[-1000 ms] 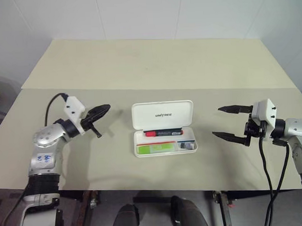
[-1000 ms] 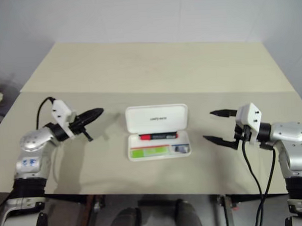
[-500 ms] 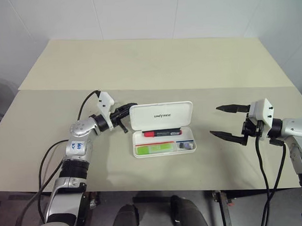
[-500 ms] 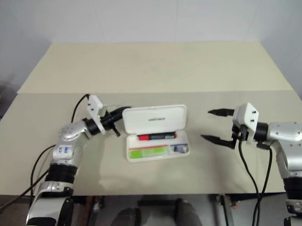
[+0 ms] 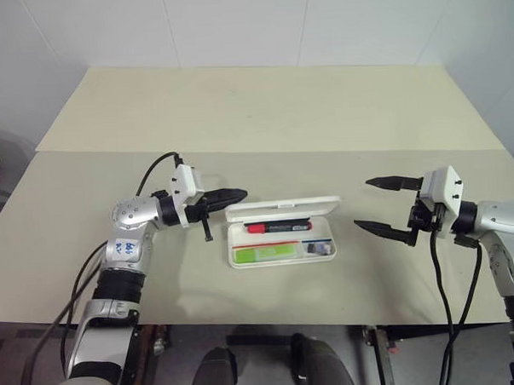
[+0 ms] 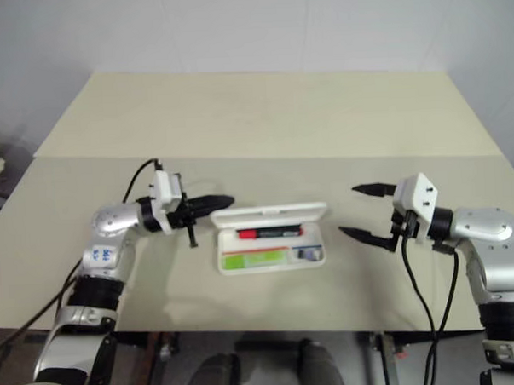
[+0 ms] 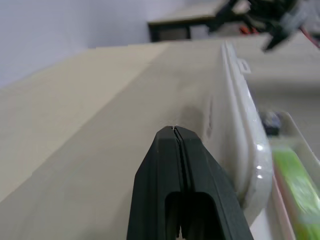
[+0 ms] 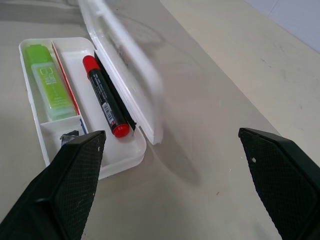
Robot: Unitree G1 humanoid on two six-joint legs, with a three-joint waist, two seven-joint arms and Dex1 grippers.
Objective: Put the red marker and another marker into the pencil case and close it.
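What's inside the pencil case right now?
In the pencil case: the red marker, the green marker, and a small dark object. The half-lowered lid hides nothing of them.

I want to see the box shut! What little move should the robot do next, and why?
Probably push the lid further forward and down with the shut left tool. The red marker and green marker already lie in the pencil case, the lid is half lowered, and that tool sits right behind its corner.
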